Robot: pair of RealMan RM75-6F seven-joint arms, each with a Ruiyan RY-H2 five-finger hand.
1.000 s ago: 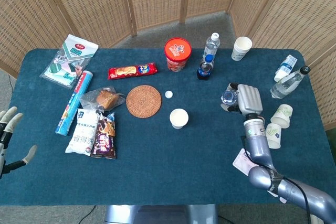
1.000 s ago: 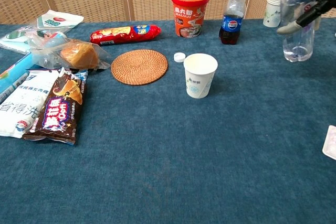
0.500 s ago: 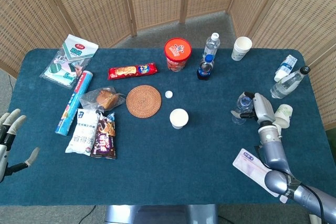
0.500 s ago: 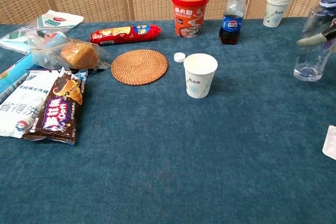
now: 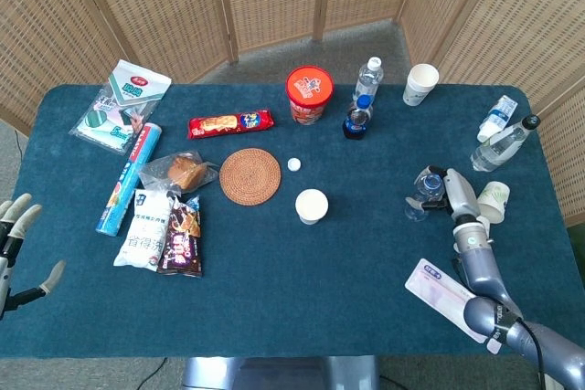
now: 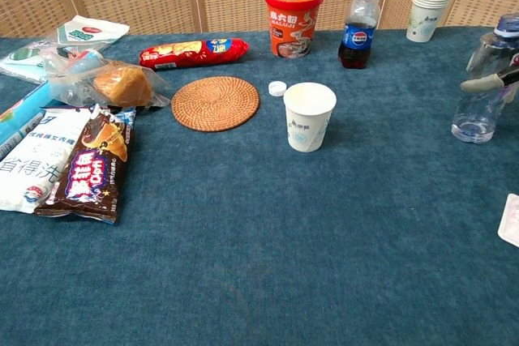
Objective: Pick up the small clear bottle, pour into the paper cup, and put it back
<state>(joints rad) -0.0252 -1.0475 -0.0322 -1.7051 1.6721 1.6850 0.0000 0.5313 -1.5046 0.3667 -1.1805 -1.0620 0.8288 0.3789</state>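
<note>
**Bottle Back at the Table's Right Side, Your Right Robot Hand Wrapped Around It**

Head view: you are holding the small clear bottle (image 5: 421, 195) upright at the right side of the table (image 5: 366, 299), well apart from the paper cup (image 5: 312, 205) that stands open-mouthed near the middle. Your right robot hand (image 5: 455, 195) is closing around the bottle from its outer side, fingers curled on the body, which reads as a set-down grip rather than a pouring one. The white bottle cap (image 5: 293, 164) is lying just beside the woven coaster (image 5: 249, 174), likely left there so the neck stays clear for pouring. Your left robot hand (image 5: 16, 242) is hanging off the table's left edge, fingers spread and holding nothing, out of the work.

Chest view: the bottle (image 6: 480, 89) is standing at the frame's right edge with its base at the cloth; whether it is fully resting there cannot be told. A fingertip (image 6: 478, 83) of your right robot hand is crossing its middle, steadying it. The paper cup (image 6: 309, 116) is sitting clear in front of the instant noodle tub (image 6: 293, 7) and cola bottle (image 6: 358, 25); its contents are not visible from here.
</note>
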